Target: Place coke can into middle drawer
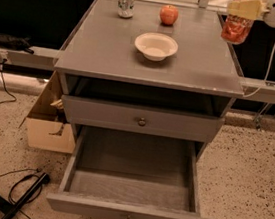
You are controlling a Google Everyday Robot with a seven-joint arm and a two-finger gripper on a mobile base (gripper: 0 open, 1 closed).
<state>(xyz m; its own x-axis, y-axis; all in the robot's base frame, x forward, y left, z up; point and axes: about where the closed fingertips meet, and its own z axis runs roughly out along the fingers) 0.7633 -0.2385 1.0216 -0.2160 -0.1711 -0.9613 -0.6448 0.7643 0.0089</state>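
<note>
The coke can (235, 29) is red with a silver top and hangs in my gripper (241, 10), which is shut on its upper part. It is held above the right rear edge of the grey cabinet top (109, 52), at the top right of the camera view. The middle drawer (132, 189) is the lower of the two; it is pulled far out and nothing lies inside it. It sits well below and to the left of the can. The upper drawer (141, 118) is closed.
On the cabinet top stand a white bowl (156, 46), a red apple (168, 15) and a silver-white can (125, 0). A cardboard box (49, 125) sits on the floor left of the cabinet. Black cables (20, 194) lie at the lower left.
</note>
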